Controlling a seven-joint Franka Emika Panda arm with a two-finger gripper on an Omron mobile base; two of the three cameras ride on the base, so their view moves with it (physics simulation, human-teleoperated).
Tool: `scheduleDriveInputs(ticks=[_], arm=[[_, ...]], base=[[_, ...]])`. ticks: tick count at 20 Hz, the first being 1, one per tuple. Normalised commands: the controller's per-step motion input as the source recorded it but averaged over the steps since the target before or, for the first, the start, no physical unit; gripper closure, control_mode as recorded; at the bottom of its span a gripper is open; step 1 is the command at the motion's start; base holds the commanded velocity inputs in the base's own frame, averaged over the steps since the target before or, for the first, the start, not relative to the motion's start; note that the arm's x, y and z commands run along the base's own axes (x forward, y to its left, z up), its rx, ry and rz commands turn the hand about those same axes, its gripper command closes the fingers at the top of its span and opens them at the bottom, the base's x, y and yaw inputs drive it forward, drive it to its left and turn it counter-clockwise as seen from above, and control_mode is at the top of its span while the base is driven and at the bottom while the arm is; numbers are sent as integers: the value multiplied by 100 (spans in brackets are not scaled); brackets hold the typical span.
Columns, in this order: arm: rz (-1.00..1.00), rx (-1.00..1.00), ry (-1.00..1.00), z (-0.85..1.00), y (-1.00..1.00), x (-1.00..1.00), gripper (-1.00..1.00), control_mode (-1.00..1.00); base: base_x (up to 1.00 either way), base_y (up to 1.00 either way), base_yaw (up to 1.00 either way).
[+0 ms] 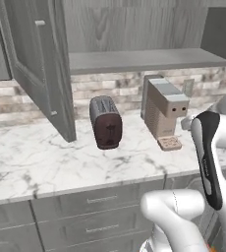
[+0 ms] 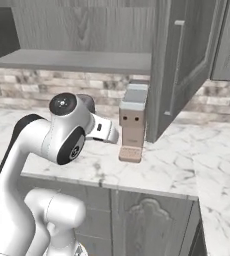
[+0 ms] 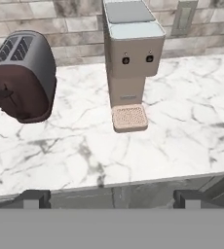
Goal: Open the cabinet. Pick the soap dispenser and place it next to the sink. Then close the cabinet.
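Grey cabinet [image 1: 41, 64] doors open | end effector [image 3: 111, 198] agape, apparently empty | hand view: toaster [image 3: 24, 78] slots

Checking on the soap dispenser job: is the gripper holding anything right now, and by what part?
Nothing is held. The gripper is open, fingertips wide apart with only bare countertop between them.

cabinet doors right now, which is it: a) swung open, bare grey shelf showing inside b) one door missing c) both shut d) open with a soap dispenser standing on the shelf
a: the cabinet door stands swung out over the marble counter in both base views, and the grey shelf behind it shows nothing on the part that is visible.
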Motion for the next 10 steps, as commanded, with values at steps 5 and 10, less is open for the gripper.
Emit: scheduleDriveInputs(ticks=[5, 10], arm=[[0, 0, 0, 0, 0, 0, -100, 100], [0, 0, 0, 0, 0, 0, -100, 100]], base=[[29, 56, 4], [23, 44, 18]])
